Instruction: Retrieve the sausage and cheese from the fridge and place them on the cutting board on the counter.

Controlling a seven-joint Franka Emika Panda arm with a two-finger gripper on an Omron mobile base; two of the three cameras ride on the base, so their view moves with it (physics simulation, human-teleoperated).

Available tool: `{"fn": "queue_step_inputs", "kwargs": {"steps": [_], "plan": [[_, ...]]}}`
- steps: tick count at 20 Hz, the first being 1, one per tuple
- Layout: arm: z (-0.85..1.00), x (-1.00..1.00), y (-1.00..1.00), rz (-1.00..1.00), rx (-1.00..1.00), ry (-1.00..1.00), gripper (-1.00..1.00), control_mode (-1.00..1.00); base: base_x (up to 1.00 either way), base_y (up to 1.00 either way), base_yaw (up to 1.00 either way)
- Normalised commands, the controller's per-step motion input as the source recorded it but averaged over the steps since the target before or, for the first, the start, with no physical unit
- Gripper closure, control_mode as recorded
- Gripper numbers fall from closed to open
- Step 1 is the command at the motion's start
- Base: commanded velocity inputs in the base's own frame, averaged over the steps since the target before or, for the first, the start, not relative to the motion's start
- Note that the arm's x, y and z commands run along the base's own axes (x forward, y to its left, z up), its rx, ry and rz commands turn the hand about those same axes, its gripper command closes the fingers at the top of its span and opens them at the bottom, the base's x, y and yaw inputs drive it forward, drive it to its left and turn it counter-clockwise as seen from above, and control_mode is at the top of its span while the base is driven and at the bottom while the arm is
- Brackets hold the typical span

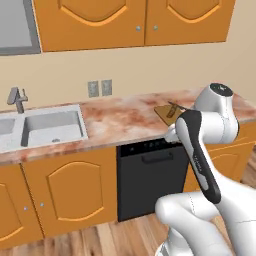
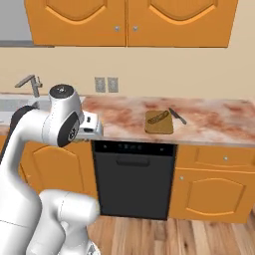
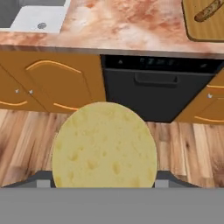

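A big pale-yellow round of cheese sits between the fingers of my gripper, which is shut on it. In the hand view it hangs over the wooden floor in front of the cabinets. The hand is level with the counter's front edge, left of the cutting board. The tan cutting board lies on the marbled counter, and the reddish-brown sausage rests on it. The robot's arm partly covers the board in the left base view. The fridge is out of view.
A thin dark-handled knife lies just right of the board. A black dishwasher sits under the counter below the board. A steel sink with a faucet is to the left. Orange wall cabinets hang overhead.
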Motion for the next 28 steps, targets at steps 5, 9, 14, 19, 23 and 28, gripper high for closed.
{"fn": "queue_step_inputs", "kwargs": {"steps": [5,9,14,19,23,28], "plan": [[0.0,0.0,0.0,0.0,0.0,0.0,1.0,1.0,1.0,-0.91,0.0],[0.0,0.0,0.0,0.0,0.0,0.0,1.0,1.0,0.94,-0.43,0.0],[0.0,0.0,0.0,0.0,0.0,0.0,1.0,1.0,0.51,-0.21,0.01],[0.0,0.0,0.0,0.0,0.0,0.0,1.0,1.0,0.18,-0.22,0.0],[0.0,0.0,0.0,0.0,0.0,0.0,1.0,1.0,0.49,-0.15,0.01],[0.0,0.0,0.0,0.0,0.0,0.0,1.0,1.0,0.62,-0.29,0.02]]}}
